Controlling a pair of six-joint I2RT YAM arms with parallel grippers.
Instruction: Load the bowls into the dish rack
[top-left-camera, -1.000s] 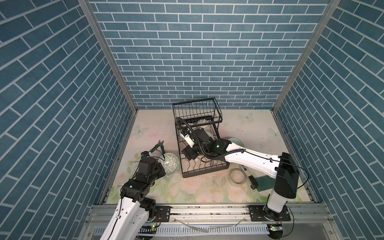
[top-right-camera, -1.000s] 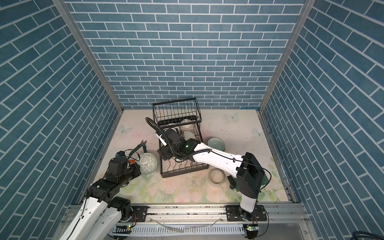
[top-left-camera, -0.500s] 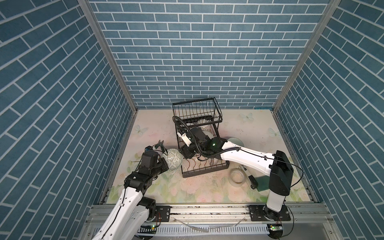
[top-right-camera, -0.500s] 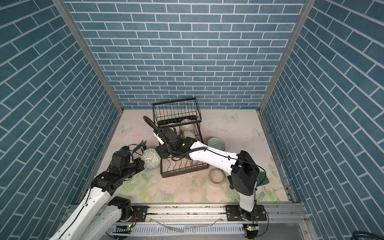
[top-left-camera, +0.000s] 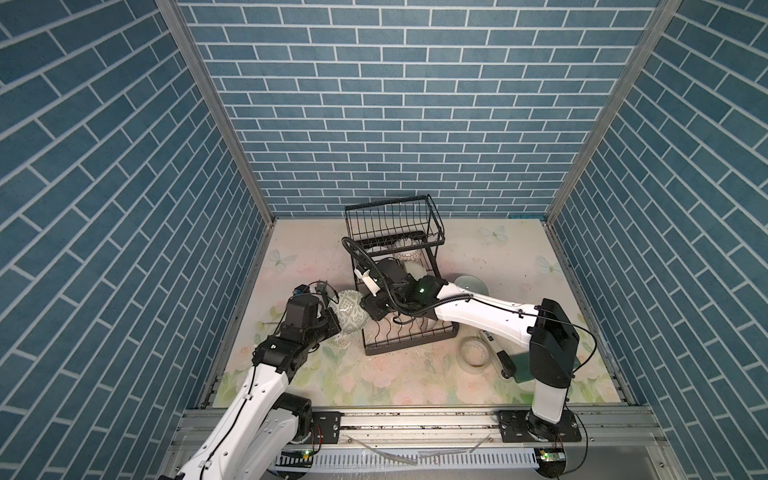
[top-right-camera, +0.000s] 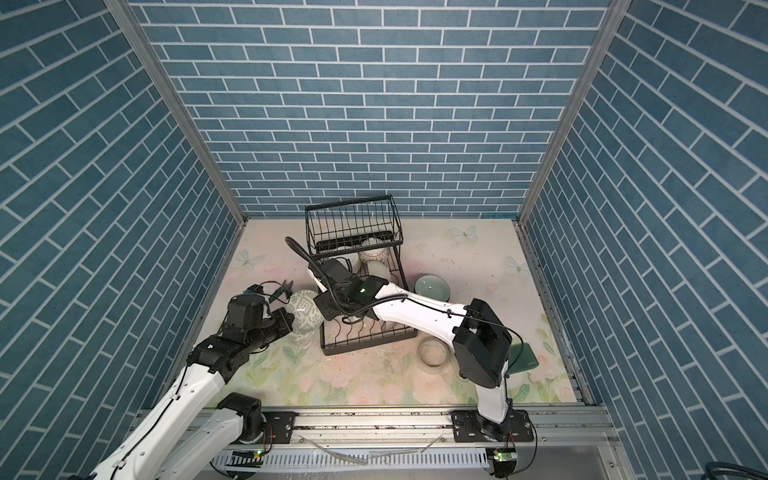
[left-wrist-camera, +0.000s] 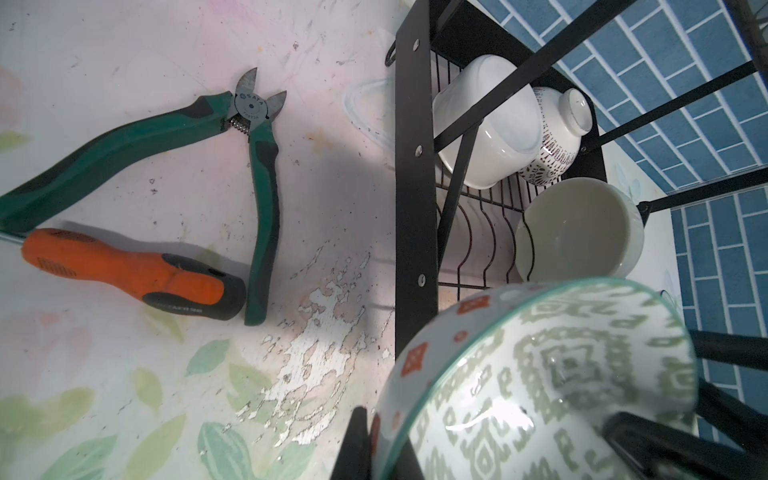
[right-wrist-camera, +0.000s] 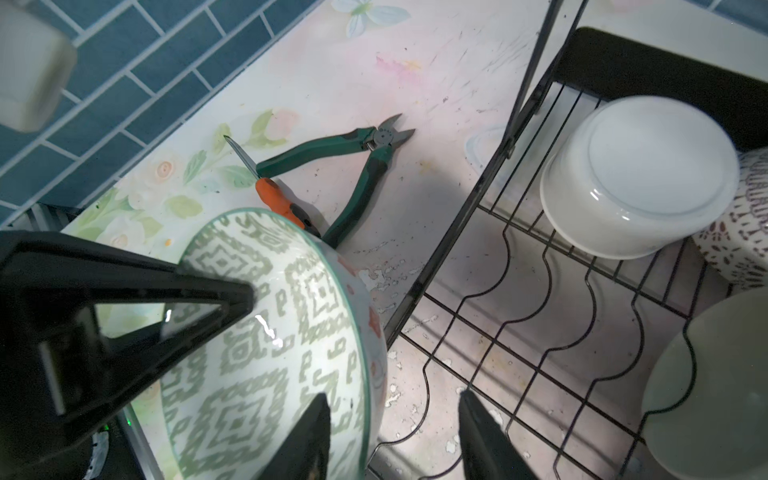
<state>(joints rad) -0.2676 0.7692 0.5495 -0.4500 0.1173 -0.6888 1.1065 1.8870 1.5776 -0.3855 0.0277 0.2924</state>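
A bowl (top-left-camera: 351, 316) (top-right-camera: 305, 318) with green lattice inside and orange diamonds outside hangs tilted at the left edge of the black wire dish rack (top-left-camera: 409, 345) (top-right-camera: 365, 345). My left gripper (top-left-camera: 337, 327) (left-wrist-camera: 382, 453) is shut on its rim. My right gripper (top-left-camera: 368, 309) (right-wrist-camera: 392, 415) reaches across the rack and straddles the opposite rim (right-wrist-camera: 365, 395), one finger inside the bowl and one outside, jaws still apart. Under the upper basket lie a white bowl (left-wrist-camera: 486, 137), a brown-patterned bowl (left-wrist-camera: 557, 137) and a cream bowl (left-wrist-camera: 577, 232). A pale green bowl (top-left-camera: 470, 284) sits on the table right of the rack.
Green pliers (left-wrist-camera: 257, 166) and an orange screwdriver (left-wrist-camera: 124, 270) lie on the floral table left of the rack. A tape ring (top-left-camera: 473, 352) and a dark green flat object (top-right-camera: 521, 357) lie at the front right, near the right arm's base.
My left arm has carried the patterned bowl right, up to the rack's edge. My right gripper has stayed over the rack and its jaws have narrowed.
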